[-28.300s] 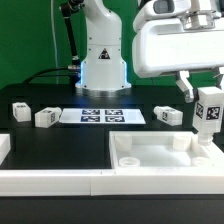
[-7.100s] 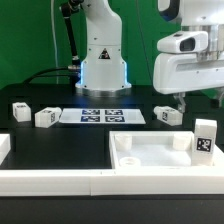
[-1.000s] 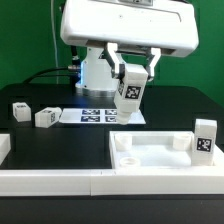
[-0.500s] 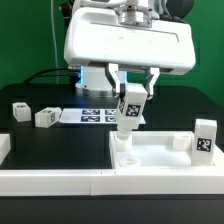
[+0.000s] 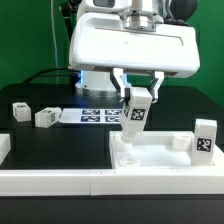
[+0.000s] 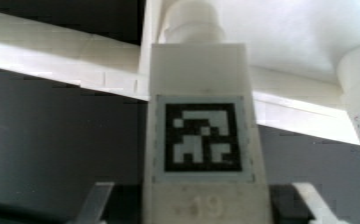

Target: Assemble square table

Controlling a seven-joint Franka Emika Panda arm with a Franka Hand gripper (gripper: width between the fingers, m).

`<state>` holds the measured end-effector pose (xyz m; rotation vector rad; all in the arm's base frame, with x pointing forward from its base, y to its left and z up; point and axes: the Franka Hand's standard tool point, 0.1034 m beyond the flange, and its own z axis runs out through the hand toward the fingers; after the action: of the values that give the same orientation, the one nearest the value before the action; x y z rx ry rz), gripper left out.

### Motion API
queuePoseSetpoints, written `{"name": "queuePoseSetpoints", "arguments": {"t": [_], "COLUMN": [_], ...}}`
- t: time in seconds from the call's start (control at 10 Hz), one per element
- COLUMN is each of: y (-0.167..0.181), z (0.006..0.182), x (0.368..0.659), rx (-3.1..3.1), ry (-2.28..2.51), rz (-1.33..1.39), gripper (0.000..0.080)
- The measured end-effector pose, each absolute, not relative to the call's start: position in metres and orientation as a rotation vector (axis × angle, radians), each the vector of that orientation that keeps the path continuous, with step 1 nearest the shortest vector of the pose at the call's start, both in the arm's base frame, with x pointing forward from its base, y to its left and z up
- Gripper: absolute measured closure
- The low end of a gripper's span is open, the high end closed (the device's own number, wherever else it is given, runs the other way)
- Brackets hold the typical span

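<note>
My gripper (image 5: 139,95) is shut on a white table leg (image 5: 135,115) with a black-white tag. It holds the leg slightly tilted, just above the far-left corner post of the white square table top (image 5: 160,155) as the exterior view shows it. In the wrist view the leg (image 6: 200,120) fills the middle, its screw end pointing at the table top (image 6: 301,60), with my gripper (image 6: 202,195) on either side of it. A second leg (image 5: 205,137) stands upright on the top's right corner. Two more legs (image 5: 21,111) (image 5: 45,117) lie loose on the black table at the exterior view's left.
The marker board (image 5: 95,116) lies flat in front of the robot base (image 5: 100,70). A low white rail (image 5: 50,180) runs along the front edge, and another piece (image 5: 4,148) sits at the exterior view's left.
My gripper has carried the leg to the exterior view's right and lower, from over the marker board to just above the table top's left corner.
</note>
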<state>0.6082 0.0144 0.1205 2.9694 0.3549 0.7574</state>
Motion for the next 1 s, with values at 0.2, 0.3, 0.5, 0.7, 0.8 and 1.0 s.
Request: {"name": "queuePoseSetpoints", "arguments": {"t": [0.2, 0.3, 0.5, 0.7, 0.8, 1.0], "y": [0.01, -0.003, -0.018, -0.048, -0.05, -0.045], "z": [0.124, 0.14, 0.161, 0.168, 0.163, 0.151], "x": [0.61, 0.617, 0.624, 0.624, 0.624, 0.62], "rx": [2.963, 2.96, 2.961, 2.967, 2.977, 3.004], "ry": [0.382, 0.395, 0.416, 0.422, 0.387, 0.366], "rz": [0.746, 0.754, 0.813, 0.849, 0.896, 0.914], "gripper": [0.0509, 0.0509, 0.0509, 0.0509, 0.0509, 0.0509]}}
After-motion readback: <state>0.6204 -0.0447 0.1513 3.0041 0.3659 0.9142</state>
